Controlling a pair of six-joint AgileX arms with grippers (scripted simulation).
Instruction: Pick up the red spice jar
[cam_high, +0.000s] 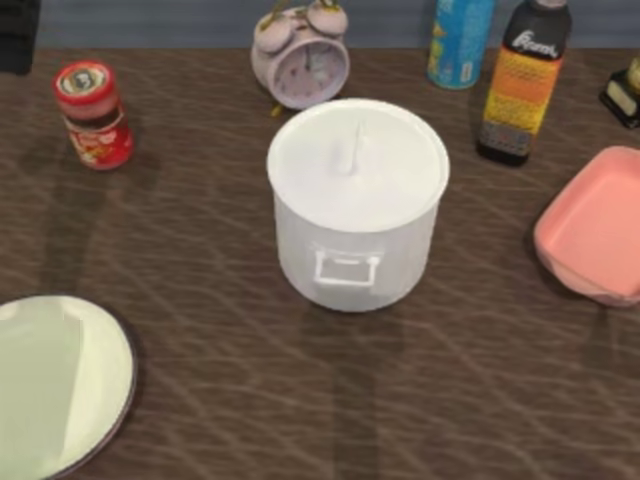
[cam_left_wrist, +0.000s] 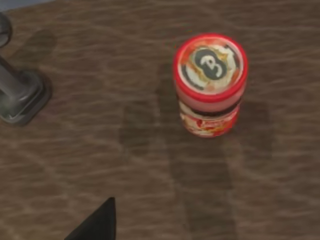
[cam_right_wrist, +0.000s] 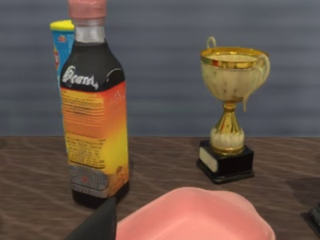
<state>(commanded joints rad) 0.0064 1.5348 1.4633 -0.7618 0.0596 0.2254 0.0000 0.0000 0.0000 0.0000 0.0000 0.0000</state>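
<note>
Wood-grain table: red jar upright, well left of white pot; finger states cannot be told.

You see a small red cylindrical spice jar at upper left, its lid red-rimmed with a white top and dark round mark, its label mostly red with some yellow-white under a dark band; mid-frame a plain white lidded pot; above it a pale lilac alarm clock; upper right, a blue can and dark bottle with orange-yellow label; a pink dish; dark brown veined tabletop.
</note>
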